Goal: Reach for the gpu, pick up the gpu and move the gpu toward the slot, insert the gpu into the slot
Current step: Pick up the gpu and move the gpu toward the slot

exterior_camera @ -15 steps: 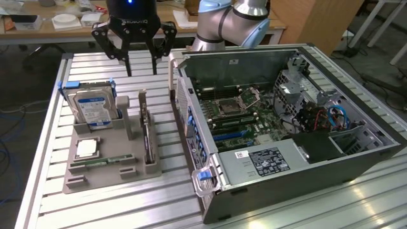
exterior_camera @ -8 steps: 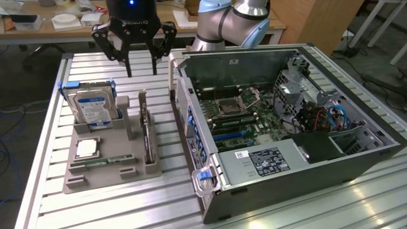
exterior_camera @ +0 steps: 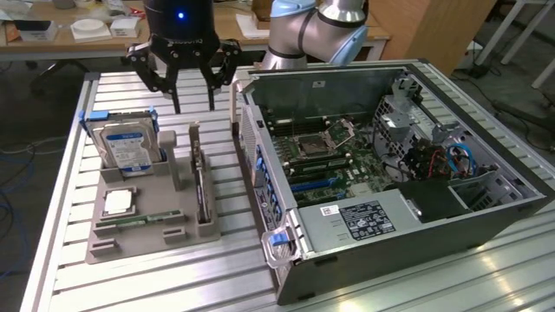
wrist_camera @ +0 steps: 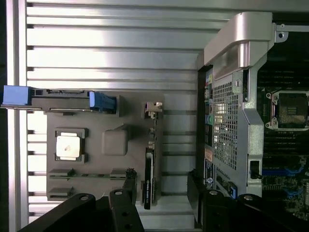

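Observation:
The gpu [exterior_camera: 200,184] stands on its edge in a grey holder [exterior_camera: 143,242] on the table; it is a thin card with a silver bracket at its far end. From the wrist camera it shows edge-on [wrist_camera: 150,166], with the bracket at one end. My gripper [exterior_camera: 194,104] hangs open above the holder, over the card, touching nothing. Its black fingers [wrist_camera: 126,203] straddle the card's other end in the wrist view. Blue slots [exterior_camera: 316,184] lie on the motherboard inside the open computer case [exterior_camera: 381,260].
The holder also carries a blue-labelled hard drive [exterior_camera: 129,148], a processor chip [exterior_camera: 119,203] and a memory stick [exterior_camera: 139,220]. The case's rear panel [wrist_camera: 227,125] stands close beside the gpu. A cluttered desk [exterior_camera: 87,29] stands behind the table.

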`<state>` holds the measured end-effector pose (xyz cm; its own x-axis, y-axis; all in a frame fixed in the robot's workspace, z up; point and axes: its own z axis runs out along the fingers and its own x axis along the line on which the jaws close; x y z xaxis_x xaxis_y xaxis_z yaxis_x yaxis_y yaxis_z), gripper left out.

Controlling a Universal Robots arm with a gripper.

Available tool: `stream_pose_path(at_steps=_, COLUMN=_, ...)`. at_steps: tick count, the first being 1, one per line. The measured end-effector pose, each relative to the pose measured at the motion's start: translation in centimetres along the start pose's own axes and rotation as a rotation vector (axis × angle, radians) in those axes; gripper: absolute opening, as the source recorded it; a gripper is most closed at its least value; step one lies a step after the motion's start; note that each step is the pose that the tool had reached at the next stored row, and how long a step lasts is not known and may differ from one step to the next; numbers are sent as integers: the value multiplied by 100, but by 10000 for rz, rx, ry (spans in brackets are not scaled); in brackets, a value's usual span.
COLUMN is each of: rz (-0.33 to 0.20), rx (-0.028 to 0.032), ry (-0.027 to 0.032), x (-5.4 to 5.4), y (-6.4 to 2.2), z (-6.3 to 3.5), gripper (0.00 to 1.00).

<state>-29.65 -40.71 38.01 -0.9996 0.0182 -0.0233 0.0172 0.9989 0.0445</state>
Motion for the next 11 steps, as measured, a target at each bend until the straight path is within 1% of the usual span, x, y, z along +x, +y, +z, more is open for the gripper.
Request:
stream_pose_path(at_steps=7, rz=0, rx=-1, ry=-1, x=11, y=-104, z=106, gripper=55)
stream_pose_path(at_steps=11, rz=0, rx=0, ry=0, x=45, y=-130, z=170, gripper=55)
